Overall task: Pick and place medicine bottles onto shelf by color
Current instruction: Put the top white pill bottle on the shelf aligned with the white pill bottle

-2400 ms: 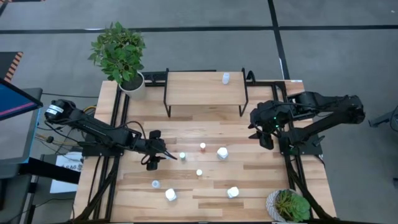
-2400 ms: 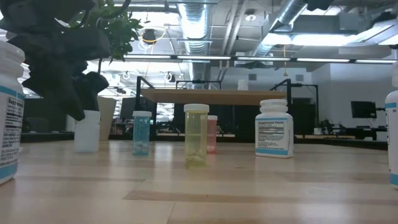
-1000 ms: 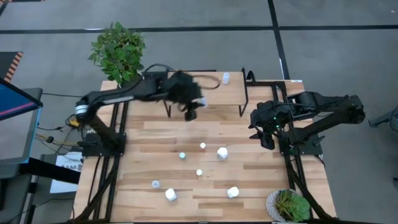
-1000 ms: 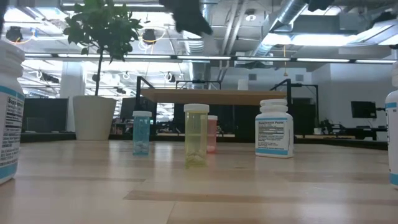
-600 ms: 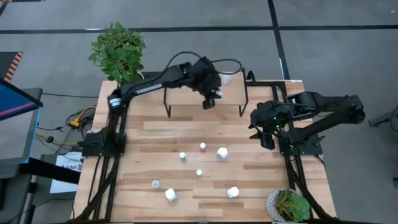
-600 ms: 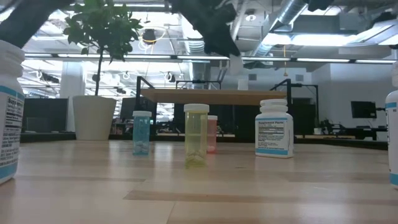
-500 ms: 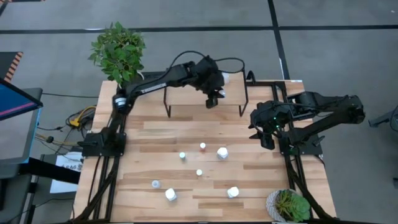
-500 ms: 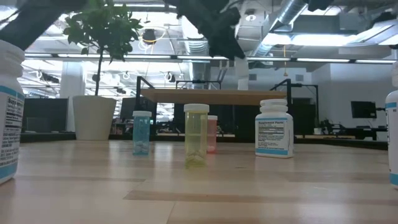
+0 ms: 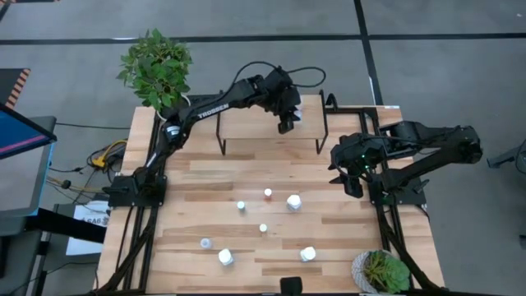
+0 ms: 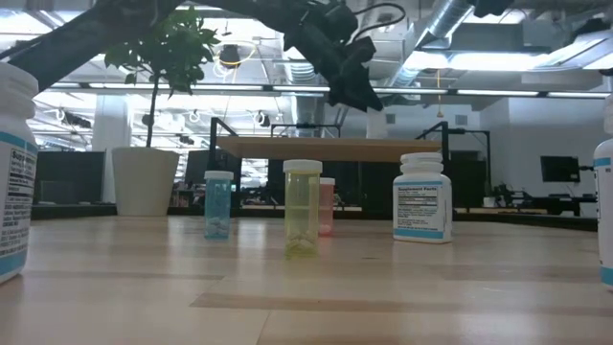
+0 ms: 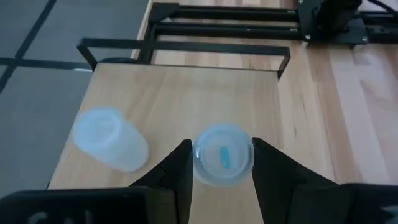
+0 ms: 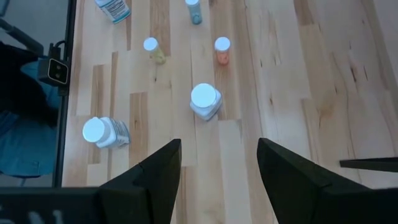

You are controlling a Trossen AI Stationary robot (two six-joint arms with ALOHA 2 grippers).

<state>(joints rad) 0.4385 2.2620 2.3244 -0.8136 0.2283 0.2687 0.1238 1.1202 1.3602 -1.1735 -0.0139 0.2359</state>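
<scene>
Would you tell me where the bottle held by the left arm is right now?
The held bottle sits between the left end effector's fingers over the shelf's right end, beside the white bottle already standing there.

The shelf (image 9: 246,115) is sitting at the upper middle of the table (image 9: 205,173), with the left gripper (image 9: 288,121) hanging over its right end, a bottle (image 11: 222,154) between its fingers and another bottle (image 11: 111,137) standing just beside. The right gripper (image 9: 352,182) is waiting at the right edge. Loose bottles (image 9: 293,201) are standing scattered lower centre; plants (image 9: 156,70) are occupying the upper left and lower right corners.
</scene>
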